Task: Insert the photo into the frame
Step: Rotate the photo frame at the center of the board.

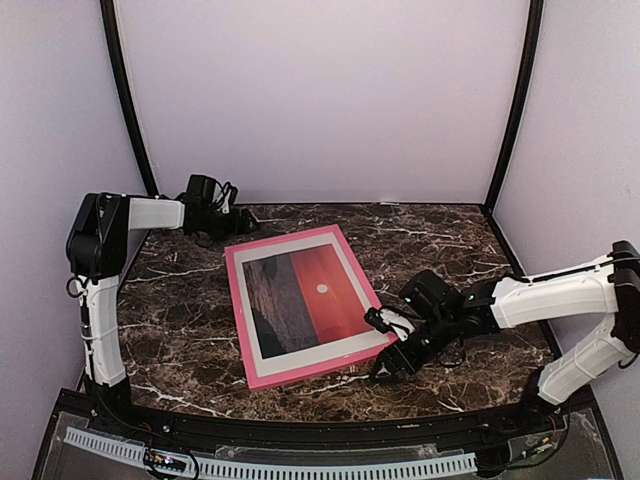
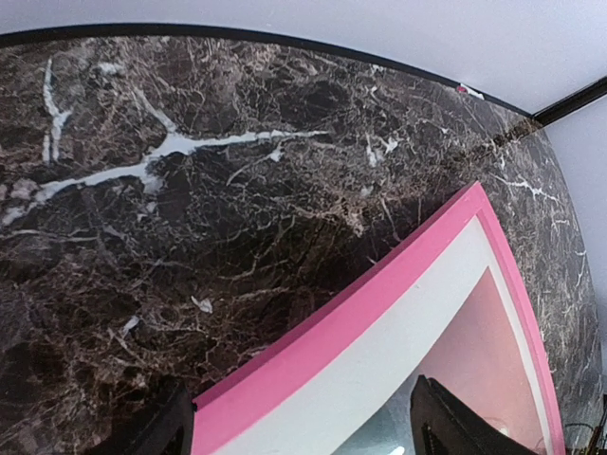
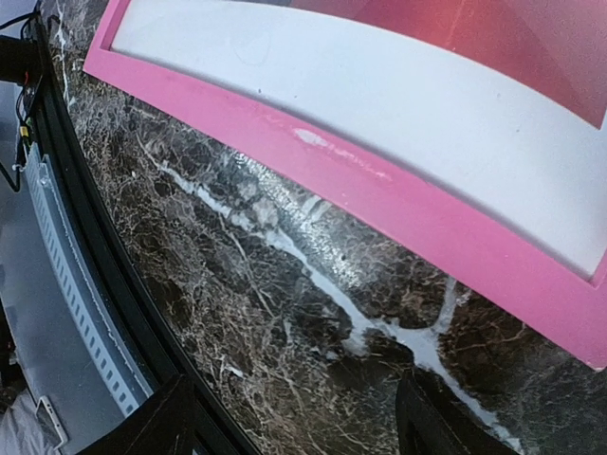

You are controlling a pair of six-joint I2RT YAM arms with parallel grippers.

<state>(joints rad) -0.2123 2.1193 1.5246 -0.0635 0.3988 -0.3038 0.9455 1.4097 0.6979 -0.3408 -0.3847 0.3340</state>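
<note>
Lying flat on the dark marble desk [image 1: 440, 245], a little askew: pink frame [image 1: 285, 240], with the photo [image 1: 310, 295] inside its rails, sunset side up, white border showing all round. (Dark sheen over the left half reads like glare off a pane; cannot confirm it.)

Right jaws stand apart and empty, low over the desk just beside the frame's near right corner. Left jaws are also apart and empty, hovering near the far left corner.

Handling, my judgement: the frame is light and stiff but thin-railed, and likely to skate on polished stone if nudged. A pane would be brittle and slick. The photo is a thin sheet, easily creased or smudged. Best hold is across a rail near a corner, or on the photo's white border only, never the printed area.
</note>
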